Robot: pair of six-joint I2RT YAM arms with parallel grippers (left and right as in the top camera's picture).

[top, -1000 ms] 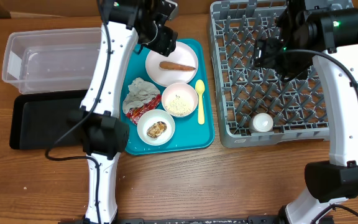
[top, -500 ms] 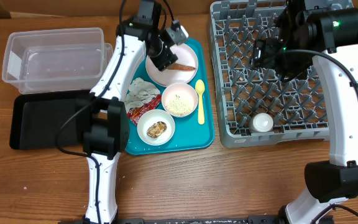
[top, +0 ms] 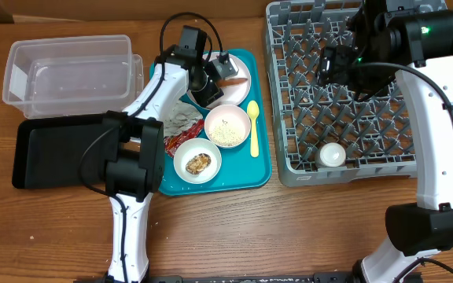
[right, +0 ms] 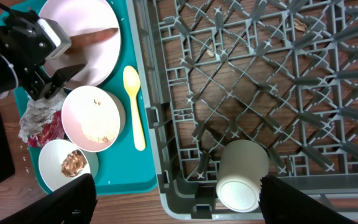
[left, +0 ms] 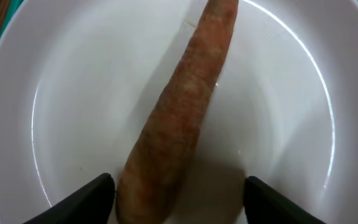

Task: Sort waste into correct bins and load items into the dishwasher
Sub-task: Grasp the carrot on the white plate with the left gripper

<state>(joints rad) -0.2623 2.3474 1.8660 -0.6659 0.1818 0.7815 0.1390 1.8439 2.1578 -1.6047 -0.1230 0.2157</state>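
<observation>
My left gripper point(left: 179, 191) is open, low over the pale pink plate point(left: 73, 93), with its fingers either side of the thick end of the brown carrot-like stick point(left: 182, 118). In the overhead view the gripper point(top: 209, 79) covers part of that plate point(top: 241, 69). My right gripper point(right: 179, 202) is open and empty, high above the grey dish rack point(right: 303, 93). A white cup point(right: 243, 174) lies in the rack's front row. The teal tray point(top: 250, 179) holds a rice bowl point(top: 227, 126), a bowl with a brown lump point(top: 197, 162), a yellow spoon point(top: 253, 126), a napkin point(top: 178, 118) and a wrapper point(top: 181, 141).
A clear plastic tub point(top: 65, 71) stands at the back left, with a shallow black tray point(top: 53, 153) in front of it. The dish rack point(top: 278, 169) fills the right side. Bare wood runs along the front edge.
My left gripper has moved down onto the plate and now straddles the carrot stick. The right arm has not moved.
</observation>
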